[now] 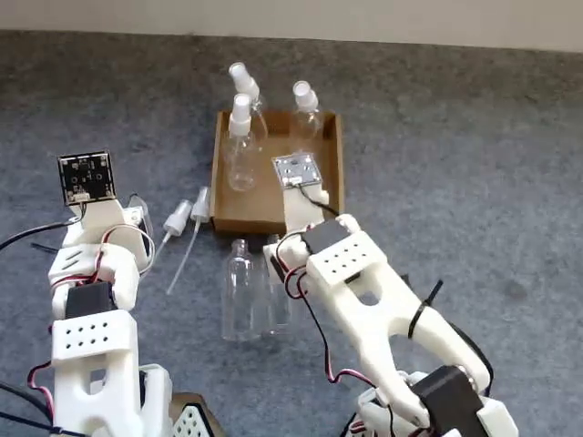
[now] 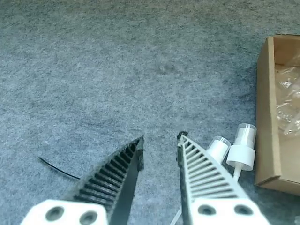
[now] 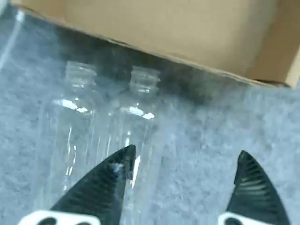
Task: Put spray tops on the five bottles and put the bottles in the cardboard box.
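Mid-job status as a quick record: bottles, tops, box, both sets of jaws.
capped bottles: three, in the cardboard box
uncapped bottles: two, side by side on the carpet, necks toward the box
loose spray tops: two, on the carpet beside the box
left jaws: open, near the loose tops
right jaws: open, over the uncapped bottles

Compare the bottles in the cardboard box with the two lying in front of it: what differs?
The three boxed bottles carry white spray tops; the two loose bottles have bare threaded necks. The boxed bottles are inside the cardboard box; the loose bottles lie side by side on the carpet before it. All are clear plastic.
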Controlling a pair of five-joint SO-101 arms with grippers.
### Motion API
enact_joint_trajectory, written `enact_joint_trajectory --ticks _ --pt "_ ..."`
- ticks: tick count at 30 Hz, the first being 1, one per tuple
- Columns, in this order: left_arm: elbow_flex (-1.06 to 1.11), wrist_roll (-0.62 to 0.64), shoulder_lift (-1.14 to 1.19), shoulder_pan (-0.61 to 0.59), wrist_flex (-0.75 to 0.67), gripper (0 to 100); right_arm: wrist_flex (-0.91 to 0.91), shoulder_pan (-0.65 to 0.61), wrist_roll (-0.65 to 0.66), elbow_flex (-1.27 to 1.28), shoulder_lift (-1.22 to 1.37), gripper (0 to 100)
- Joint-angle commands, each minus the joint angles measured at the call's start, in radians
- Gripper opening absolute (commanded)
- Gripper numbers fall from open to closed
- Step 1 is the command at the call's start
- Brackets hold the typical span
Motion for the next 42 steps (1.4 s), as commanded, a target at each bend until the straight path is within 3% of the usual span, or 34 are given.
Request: enact_joint_trajectory --ticks 1,6,14,17,20,23,25,27,32,37,42 --pt "-0.007 0.000 -0.008 0.013 -0.028 12 -0.108 -0.022 -0.009 0.056 0.048 28.2" --pt "-0.007 0.000 -0.008 0.018 -0.028 12 -0.219 -0.070 -0.009 0.163 0.067 28.2" --pt "-0.005 0.000 -0.008 0.018 -0.028 12 -0.232 -0.082 -0.018 0.217 0.074 28.2" --pt "-0.005 0.000 -0.008 0.018 -0.028 12 -0.194 -0.061 -0.117 0.225 0.073 27.7" --pt "-0.004 0.000 -0.008 0.018 -0.028 12 -0.124 -0.027 -0.164 0.228 0.065 22.1" --pt "-0.004 0.000 -0.008 0.018 -0.028 12 -0.074 0.030 -0.126 0.229 0.065 9.1" --pt "-0.004 0.000 -0.008 0.018 -0.028 12 -0.044 0.091 -0.077 0.229 0.065 0.0" --pt "-0.004 0.000 -0.008 0.018 -0.028 12 -0.002 0.174 0.003 0.228 0.065 1.8" --pt "-0.004 0.000 -0.008 0.018 -0.028 12 0.107 0.463 0.371 0.202 0.064 1.9" --pt "-0.004 0.000 -0.008 0.019 -0.028 12 0.120 0.757 0.778 0.022 0.077 1.9" --pt "-0.004 0.000 -0.008 0.019 -0.028 12 -0.022 0.983 0.801 -0.113 0.151 1.9"
